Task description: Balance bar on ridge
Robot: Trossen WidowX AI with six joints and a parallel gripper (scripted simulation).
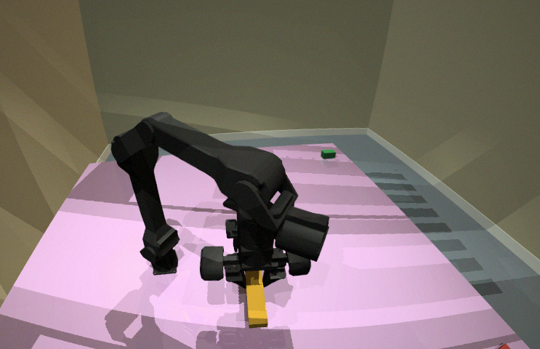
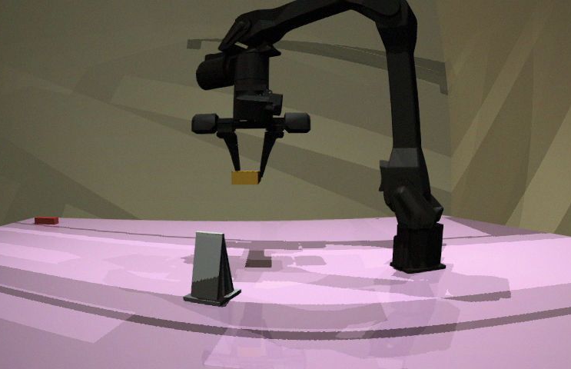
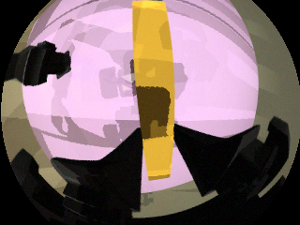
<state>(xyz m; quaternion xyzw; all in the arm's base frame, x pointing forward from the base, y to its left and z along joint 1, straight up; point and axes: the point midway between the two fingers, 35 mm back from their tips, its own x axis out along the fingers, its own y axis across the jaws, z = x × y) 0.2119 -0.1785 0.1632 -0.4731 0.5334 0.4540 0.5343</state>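
Note:
A long yellow bar [image 1: 256,298] [image 2: 244,177] [image 3: 154,70] hangs in the air, well above the table. My gripper [image 2: 250,170] [image 3: 157,129] is shut on the bar, one finger at each long side. In the wrist view the bar runs lengthwise between the fingers, and more of it lies beyond them than on the near side. The grey ridge [image 2: 207,263] stands upright on its base plate in the exterior view, lower than the bar and a little to its left. The ridge is not seen in the top view, nor can I make it out in the wrist view.
A red block [image 2: 46,220] [image 1: 504,346] lies on the pink table [image 1: 373,288] [image 2: 320,352], at the far left in the exterior view. A green block [image 1: 328,153] lies near the table's far right corner in the top view. The arm's base [image 2: 417,247] stands right of the ridge.

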